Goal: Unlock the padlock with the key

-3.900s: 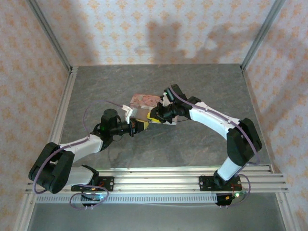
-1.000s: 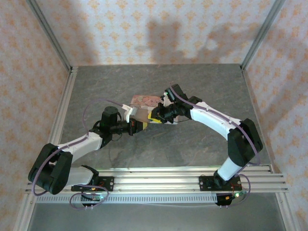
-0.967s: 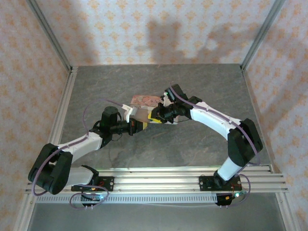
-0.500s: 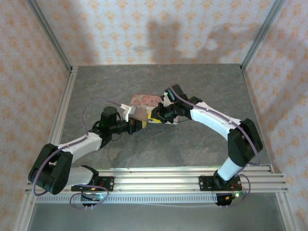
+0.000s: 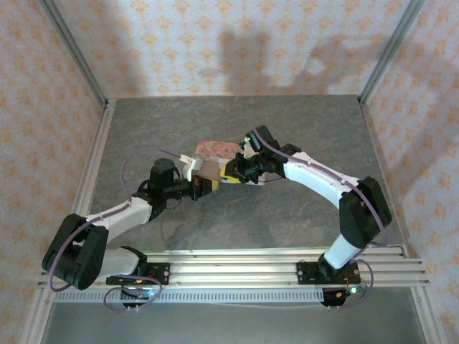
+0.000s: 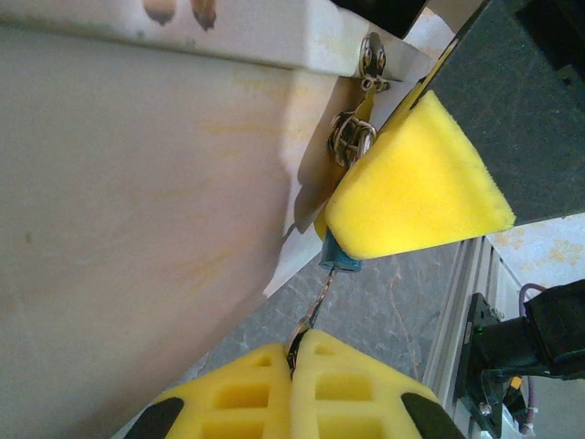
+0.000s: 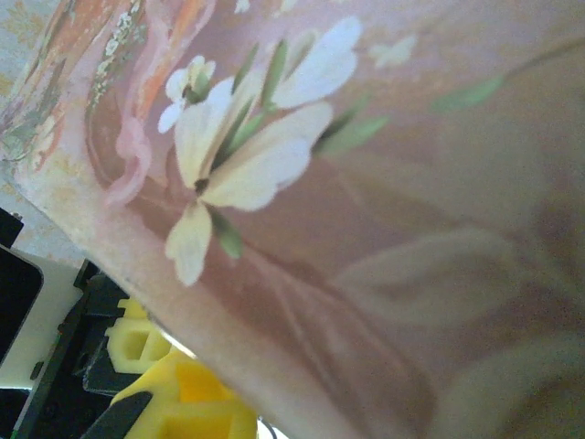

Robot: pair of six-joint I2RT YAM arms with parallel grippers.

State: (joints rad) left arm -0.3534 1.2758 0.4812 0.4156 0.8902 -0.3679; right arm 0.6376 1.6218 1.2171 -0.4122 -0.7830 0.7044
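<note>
End effector, left (image 6: 294, 346) — closed tight on key (image 6: 313, 302) at padlock (image 6: 340, 257)

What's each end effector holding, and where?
Left end effector: the key, pinched by its head, tip at the padlock. Right end effector: the padlock, by the tin box's clasp.

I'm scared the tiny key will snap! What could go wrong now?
The left tool pinches the thin key just by its end, so it might slip or bend when turned. The padlock is half hidden behind a yellow pad of the right tool, so aiming is hard to check.
</note>
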